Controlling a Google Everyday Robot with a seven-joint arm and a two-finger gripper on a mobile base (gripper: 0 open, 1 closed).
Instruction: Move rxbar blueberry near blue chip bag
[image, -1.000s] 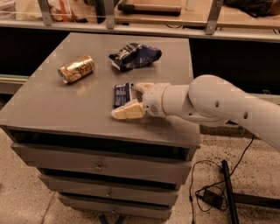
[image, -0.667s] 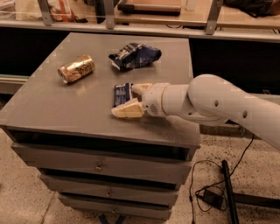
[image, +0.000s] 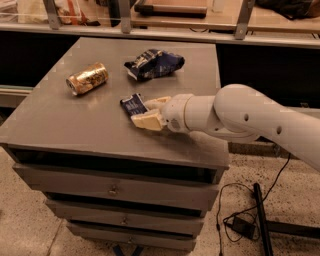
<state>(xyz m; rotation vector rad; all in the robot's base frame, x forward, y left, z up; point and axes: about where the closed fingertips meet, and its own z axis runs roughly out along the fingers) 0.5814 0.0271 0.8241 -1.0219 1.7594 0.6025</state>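
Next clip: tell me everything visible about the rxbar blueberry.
The rxbar blueberry is a small, flat, dark blue wrapper with pale lettering, lying slightly angled on the grey cabinet top. It sits apart from the gold can to the left and the blue chip bag behind it. Its right end meets the gripper, which reaches in from the right; a firm hold cannot be confirmed.
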